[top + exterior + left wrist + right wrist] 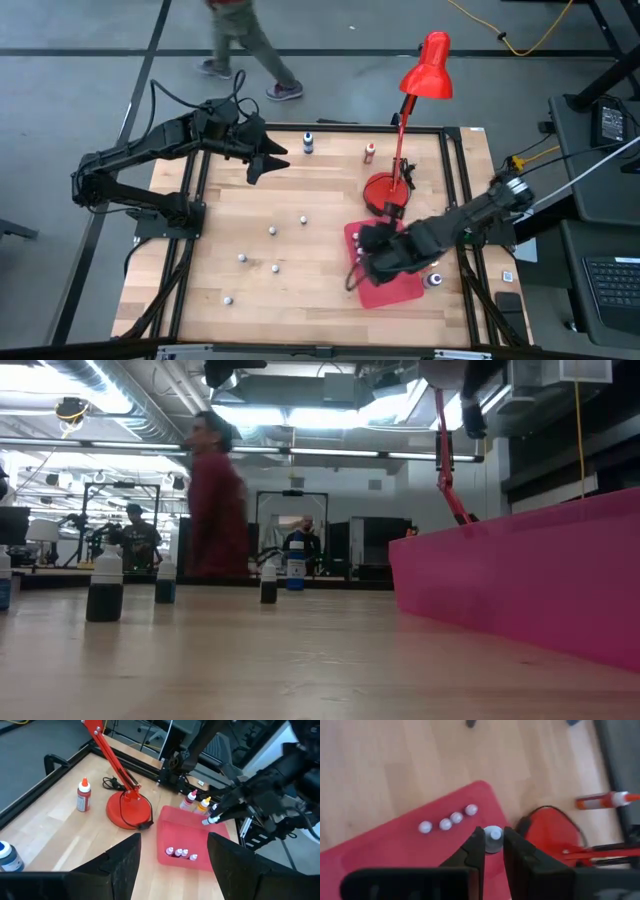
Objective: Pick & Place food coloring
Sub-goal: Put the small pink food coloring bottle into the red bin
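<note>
My right gripper [357, 272] hangs over the red tray [400, 290], shut on one tiny pale-capped food coloring bottle [493, 835]. Several more small bottles [447, 821] lie in a row in the tray. Other tiny whitish bottles [272, 231] stand scattered on the wooden table left of the tray. A blue bottle [308, 143] and a red-capped one [369, 151] stand near the far edge. My left gripper [270, 165] is raised over the table's far left, open with nothing between its fingers [125, 865]. My right gripper pinches the tiny bottle between its two fingertips; the bottle's pale cap end [494, 833] shows in the gap. The fingers slant down from the table's right side. The bottle [208, 821] sticks out past the fingertips, lifted clear above the tray.
A red desk lamp stands on its round base [385, 190] just beyond the tray, its cord beside it. Two or three bottles [197, 802] stand on the table by the tray's right side. A person [240, 40] walks past beyond the table's far edge.
</note>
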